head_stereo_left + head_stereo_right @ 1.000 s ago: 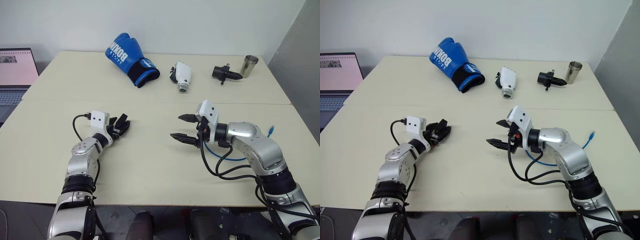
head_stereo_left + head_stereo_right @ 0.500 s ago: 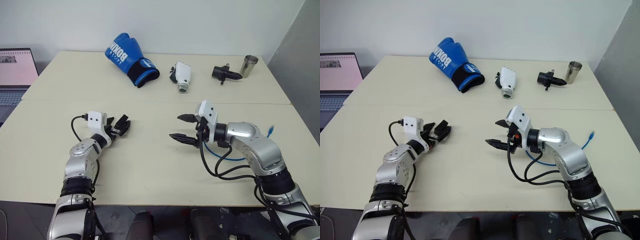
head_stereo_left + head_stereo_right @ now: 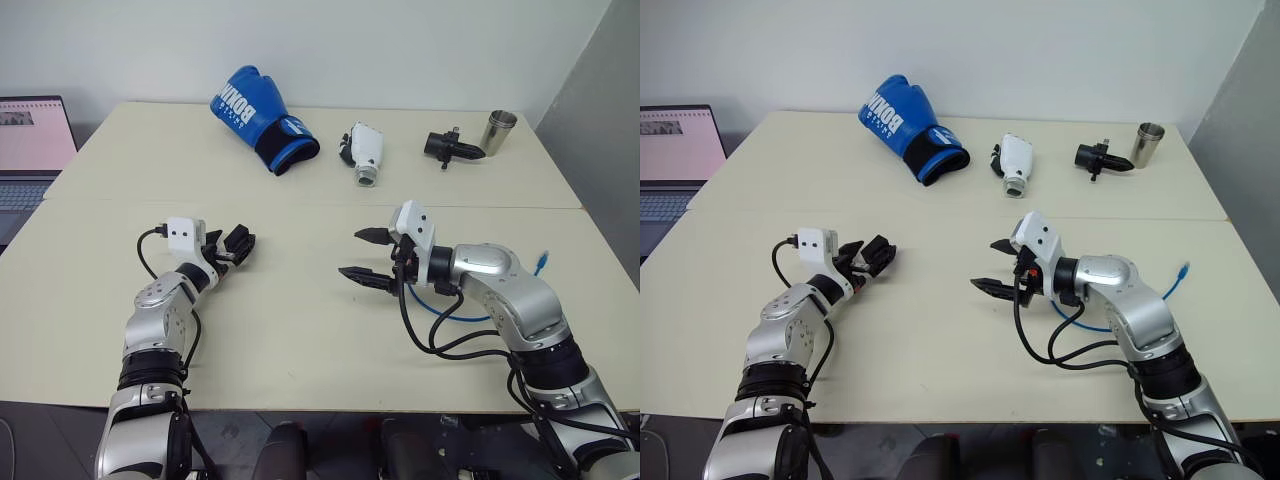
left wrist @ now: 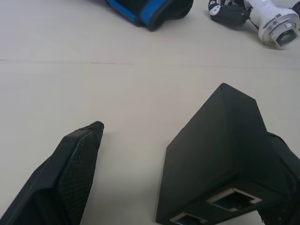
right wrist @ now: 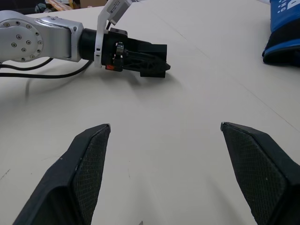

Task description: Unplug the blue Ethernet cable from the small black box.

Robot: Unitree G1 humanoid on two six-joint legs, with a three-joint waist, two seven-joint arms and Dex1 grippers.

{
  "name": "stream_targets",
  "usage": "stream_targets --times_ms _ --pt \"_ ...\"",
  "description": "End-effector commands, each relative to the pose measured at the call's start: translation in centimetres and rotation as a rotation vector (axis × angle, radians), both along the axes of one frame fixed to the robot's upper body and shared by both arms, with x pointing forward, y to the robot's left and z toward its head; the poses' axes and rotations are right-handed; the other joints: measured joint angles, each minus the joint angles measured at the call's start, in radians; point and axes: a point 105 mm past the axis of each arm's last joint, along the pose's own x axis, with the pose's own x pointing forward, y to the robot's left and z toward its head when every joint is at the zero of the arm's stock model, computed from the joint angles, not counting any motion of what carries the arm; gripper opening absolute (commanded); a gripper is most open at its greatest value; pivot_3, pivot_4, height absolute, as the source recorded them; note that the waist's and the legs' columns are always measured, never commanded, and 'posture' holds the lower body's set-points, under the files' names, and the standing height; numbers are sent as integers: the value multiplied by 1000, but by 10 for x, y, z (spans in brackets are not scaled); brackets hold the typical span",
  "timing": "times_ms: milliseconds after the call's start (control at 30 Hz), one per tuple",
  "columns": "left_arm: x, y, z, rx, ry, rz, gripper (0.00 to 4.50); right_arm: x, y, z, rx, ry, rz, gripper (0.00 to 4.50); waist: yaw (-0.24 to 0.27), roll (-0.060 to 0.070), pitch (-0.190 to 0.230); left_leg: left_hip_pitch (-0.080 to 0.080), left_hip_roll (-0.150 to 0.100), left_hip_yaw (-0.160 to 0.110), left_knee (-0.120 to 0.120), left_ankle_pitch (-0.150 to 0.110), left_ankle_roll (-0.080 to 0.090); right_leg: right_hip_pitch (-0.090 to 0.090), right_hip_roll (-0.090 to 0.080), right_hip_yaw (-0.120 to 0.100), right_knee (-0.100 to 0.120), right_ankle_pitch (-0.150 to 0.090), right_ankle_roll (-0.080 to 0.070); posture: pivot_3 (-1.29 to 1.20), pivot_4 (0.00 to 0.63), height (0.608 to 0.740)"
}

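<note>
The small black box (image 4: 220, 140) sits between the open fingers of my left gripper (image 3: 232, 247), over the near left of the table. It lies against one finger, and a wide gap separates it from the other finger (image 4: 70, 168). The two ports on the box's edge look empty. The blue Ethernet cable (image 3: 470, 318) lies looped on the table under my right forearm, with its plug (image 3: 541, 262) free near the right edge. My right gripper (image 3: 352, 253) hangs open over the table's middle with nothing in it, pointing toward the left gripper (image 5: 140, 63).
Along the far side stand a blue boxing glove (image 3: 262, 118), a white device (image 3: 363, 152), a black cone-nosed gadget (image 3: 447, 146) and a metal cup (image 3: 498, 131). A laptop (image 3: 30, 150) sits beyond the table's left edge.
My left gripper's fingers have spread a little wider around the black box. The right arm and the blue cable have stayed where they were.
</note>
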Motion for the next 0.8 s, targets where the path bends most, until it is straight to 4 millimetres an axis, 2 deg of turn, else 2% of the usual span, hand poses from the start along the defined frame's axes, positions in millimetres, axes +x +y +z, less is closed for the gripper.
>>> stream_targets --times_ms 33,200,300,400,600,733,800 --pt "2 0 17 31 -55 -14 4451 -2 3 11 12 -47 22 4004 0 0 0 0 0 0 0 0 0 0 0 0 0 0 0 0 150 740" --pt "-2 1 23 76 -74 -39 4451 -3 3 13 12 -49 24 4004 0 0 0 0 0 0 0 0 0 0 0 0 0 0 0 0 150 740" --pt "-17 9 37 214 -107 -79 4451 -7 -1 16 9 -47 29 4004 -5 0 0 0 0 0 0 0 0 0 0 0 0 0 0 0 150 740" --pt "-30 9 47 281 -121 -121 4451 -12 -6 16 2 -32 37 4004 -3 0 0 0 1 0 -1 0 0 -1 0 1 0 0 0 0 150 740" --pt "-56 11 50 368 -52 -218 4451 -21 -24 18 -23 -20 28 4004 2 0 0 0 0 0 0 0 0 1 0 1 0 0 0 0 150 740" --pt "-70 14 65 363 -30 -287 4451 -23 -43 25 -34 -56 11 4004 2 0 0 0 1 0 0 0 0 1 0 0 0 0 0 0 150 740" --pt "-77 15 61 417 37 -328 4451 -24 -53 28 -29 -63 8 4004 1 0 0 0 1 -1 0 0 0 1 0 0 0 0 0 0 150 740"
